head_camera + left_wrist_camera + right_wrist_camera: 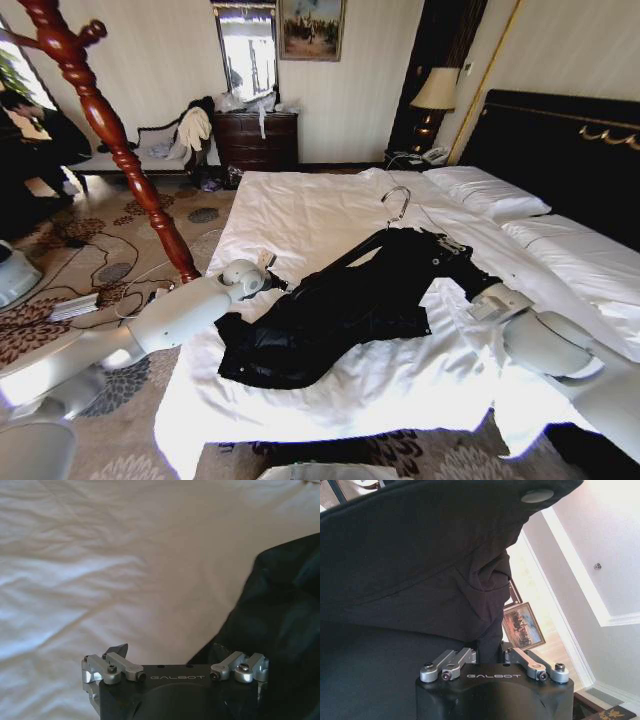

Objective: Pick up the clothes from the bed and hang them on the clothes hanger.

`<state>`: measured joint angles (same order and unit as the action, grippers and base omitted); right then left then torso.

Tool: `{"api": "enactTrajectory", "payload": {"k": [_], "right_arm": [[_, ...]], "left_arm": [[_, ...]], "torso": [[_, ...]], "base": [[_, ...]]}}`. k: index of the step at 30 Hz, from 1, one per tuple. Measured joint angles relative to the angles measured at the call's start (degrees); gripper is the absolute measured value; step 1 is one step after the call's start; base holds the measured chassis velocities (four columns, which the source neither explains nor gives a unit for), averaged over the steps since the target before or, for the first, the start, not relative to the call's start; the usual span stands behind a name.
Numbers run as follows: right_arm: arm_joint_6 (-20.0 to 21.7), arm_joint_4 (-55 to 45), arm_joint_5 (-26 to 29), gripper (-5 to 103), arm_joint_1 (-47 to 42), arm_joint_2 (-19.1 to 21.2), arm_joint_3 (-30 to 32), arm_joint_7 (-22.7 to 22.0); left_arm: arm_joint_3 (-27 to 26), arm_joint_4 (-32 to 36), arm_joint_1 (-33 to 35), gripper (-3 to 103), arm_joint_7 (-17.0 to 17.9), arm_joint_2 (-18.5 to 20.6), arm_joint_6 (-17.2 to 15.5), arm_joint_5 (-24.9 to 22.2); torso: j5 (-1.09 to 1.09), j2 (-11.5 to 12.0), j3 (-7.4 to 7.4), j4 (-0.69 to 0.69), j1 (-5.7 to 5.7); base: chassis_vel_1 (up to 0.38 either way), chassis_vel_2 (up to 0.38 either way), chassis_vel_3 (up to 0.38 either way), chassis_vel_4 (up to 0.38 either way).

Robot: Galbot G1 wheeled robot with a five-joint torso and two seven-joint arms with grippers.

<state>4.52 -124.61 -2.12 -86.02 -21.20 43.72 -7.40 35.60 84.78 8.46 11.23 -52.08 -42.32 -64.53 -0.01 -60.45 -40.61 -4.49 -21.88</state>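
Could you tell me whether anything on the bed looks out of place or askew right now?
Yes: the clothes lie crumpled across the bed, one end lifted in the right gripper, shut on the fabric. The clothes hanger is still in them. The left gripper sits open at the garment's edge.

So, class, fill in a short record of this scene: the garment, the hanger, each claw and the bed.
garment: black coat, crumpled on the bed, upper part lifted
hanger: black, silver hook, at the raised end of the coat, over the sheet
left claw: open, over the white sheet at the coat's edge
right claw: shut on a fold of the coat
bed: white sheets, pillows, black headboard
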Motion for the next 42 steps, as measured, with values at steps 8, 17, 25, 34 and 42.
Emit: {"api": "enactTrajectory", "payload": {"k": [8,17,25,34,42], "right_arm": [[-0.1,0.2,-0.2,19,0.1,-0.1,-0.5,-0.1],[-0.1,0.1,0.1,19,-0.2,0.2,-0.3,-0.3],[-0.1,0.1,0.3,19,0.1,0.4,-0.2,-0.6],[-0.2,-0.1,0.4,19,-0.1,0.9,-0.1,-0.6],[-0.2,-0.2,0.4,19,0.1,0.7,-0.4,-0.7]], "left_arm": [[-0.1,-0.1,1.0,96,-1.3,1.5,0.1,0.0],[2.3,-1.0,1.7,84,-1.4,0.2,0.1,0.6],[2.4,-1.4,2.3,57,-1.4,-0.3,0.2,0.8],[1.5,-0.9,4.5,24,0.2,0.0,0.2,0.9],[-1.3,-0.5,5.6,0,1.7,0.5,0.2,0.5]], "torso": [[0.01,0.0,0.00,0.01,0.00],[0.01,0.0,0.00,0.02,0.00],[0.01,0.0,0.00,0.02,0.00],[0.01,0.0,0.00,0.03,0.00],[0.01,0.0,0.00,0.02,0.00]], "base": [[0.000,0.000,0.000,0.000],[0.000,0.000,0.000,0.000],[0.000,0.000,0.000,0.000],[0.000,0.000,0.000,0.000],[0.000,0.000,0.000,0.000]]}}
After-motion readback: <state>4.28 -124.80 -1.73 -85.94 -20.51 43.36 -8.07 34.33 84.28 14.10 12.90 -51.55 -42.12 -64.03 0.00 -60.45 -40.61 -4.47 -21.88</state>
